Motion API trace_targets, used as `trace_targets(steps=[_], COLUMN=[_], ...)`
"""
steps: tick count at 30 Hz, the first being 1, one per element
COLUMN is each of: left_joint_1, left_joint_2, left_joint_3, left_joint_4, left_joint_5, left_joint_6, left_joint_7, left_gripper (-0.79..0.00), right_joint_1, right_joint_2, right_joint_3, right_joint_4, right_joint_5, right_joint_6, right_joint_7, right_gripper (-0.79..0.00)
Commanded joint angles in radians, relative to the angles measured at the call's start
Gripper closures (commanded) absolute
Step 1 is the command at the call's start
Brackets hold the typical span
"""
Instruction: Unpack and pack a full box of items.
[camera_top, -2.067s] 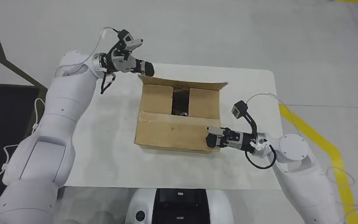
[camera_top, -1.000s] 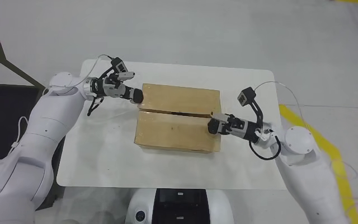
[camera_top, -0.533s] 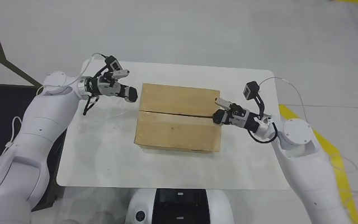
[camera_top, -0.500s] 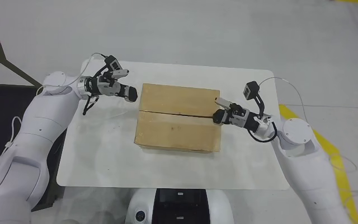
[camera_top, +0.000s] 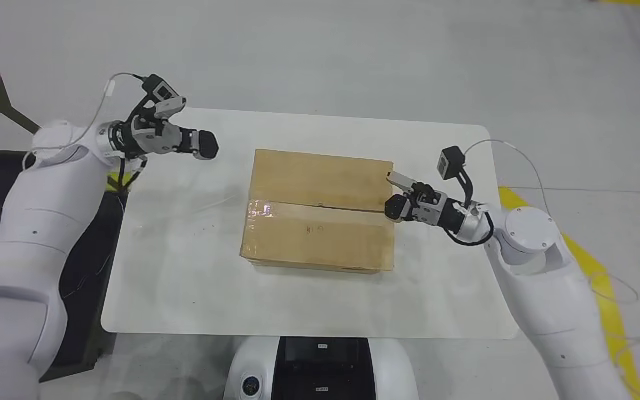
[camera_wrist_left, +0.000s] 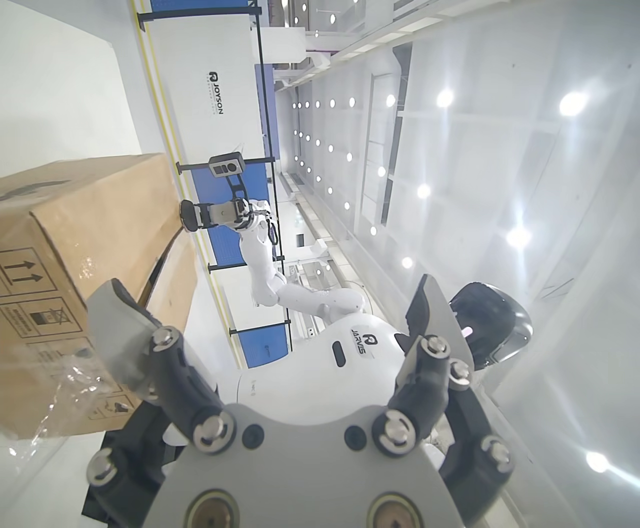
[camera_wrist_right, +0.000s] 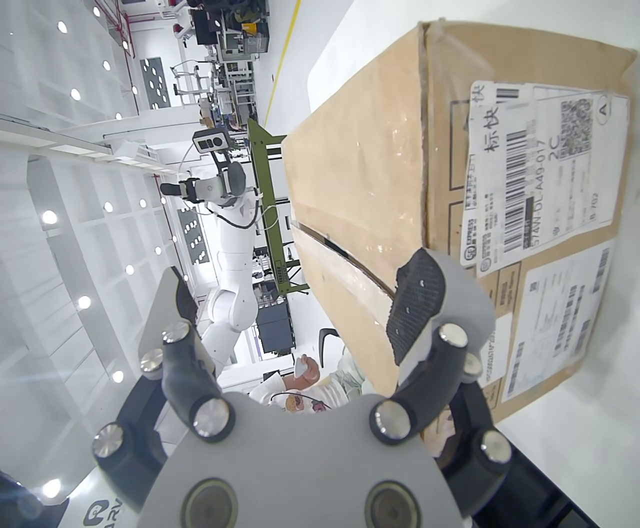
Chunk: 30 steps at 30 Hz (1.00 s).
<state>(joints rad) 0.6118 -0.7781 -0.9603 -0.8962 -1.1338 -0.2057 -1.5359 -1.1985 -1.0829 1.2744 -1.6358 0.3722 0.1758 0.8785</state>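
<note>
A brown cardboard box (camera_top: 318, 210) lies in the middle of the white table (camera_top: 190, 270), both top flaps folded flat with a seam between them. My left gripper (camera_top: 207, 145) hangs open above the table's far left part, well clear of the box (camera_wrist_left: 85, 220). At the box's right end, level with the seam, my right gripper (camera_top: 393, 195) stands open; one finger (camera_wrist_right: 417, 305) sits close against the box (camera_wrist_right: 380, 165) near its labels, and nothing is held. The box's contents are hidden.
Crumpled clear tape (camera_wrist_left: 55, 385) clings to the box's left end. White shipping labels (camera_wrist_right: 542, 200) cover its right end. Bare tabletop lies left of and in front of the box. A yellow floor line (camera_top: 560, 250) runs past the table's right side.
The far flap stood open with a gap; now both flaps lie flat. My left gripper pulled back left from the box's corner. My right gripper slid from the front corner to the seam.
</note>
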Motion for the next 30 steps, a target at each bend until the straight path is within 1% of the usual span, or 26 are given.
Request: trace_targets(steps=[1,6,21,25,28,30], left_joint_1=[0.01,0.028,0.028,0.069,0.123,0.171], left_joint_2=[0.008,0.022,0.022,0.023,0.03,0.036], left_joint_3=[-0.011,-0.031,-0.031,-0.053,-0.086,-0.114], left_joint_4=[-0.005,-0.024,-0.024,-0.068,-0.097,-0.121], left_joint_5=[0.008,0.043,0.043,0.05,0.051,0.044], left_joint_6=[-0.001,-0.016,-0.016,-0.025,-0.054,-0.077], left_joint_7=[0.0,0.0,0.0,0.121,0.187,0.233], left_gripper=[-0.785,-0.785,-0.785,-0.785,-0.785,-0.785], right_joint_1=[0.002,0.003,0.003,0.003,0.003,0.003], right_joint_2=[0.001,0.002,0.002,0.002,0.002,0.002], right_joint_3=[-0.001,-0.004,-0.004,-0.004,-0.004,-0.004], right_joint_4=[0.001,-0.002,-0.002,-0.002,-0.002,-0.002], right_joint_5=[-0.002,-0.008,-0.008,-0.008,-0.008,-0.008], right_joint_6=[0.002,0.009,0.009,0.009,0.009,0.009], right_joint_7=[0.002,0.005,0.005,0.005,0.005,0.005], right_gripper=[-0.785,-0.785,-0.785,-0.785,-0.785,-0.785])
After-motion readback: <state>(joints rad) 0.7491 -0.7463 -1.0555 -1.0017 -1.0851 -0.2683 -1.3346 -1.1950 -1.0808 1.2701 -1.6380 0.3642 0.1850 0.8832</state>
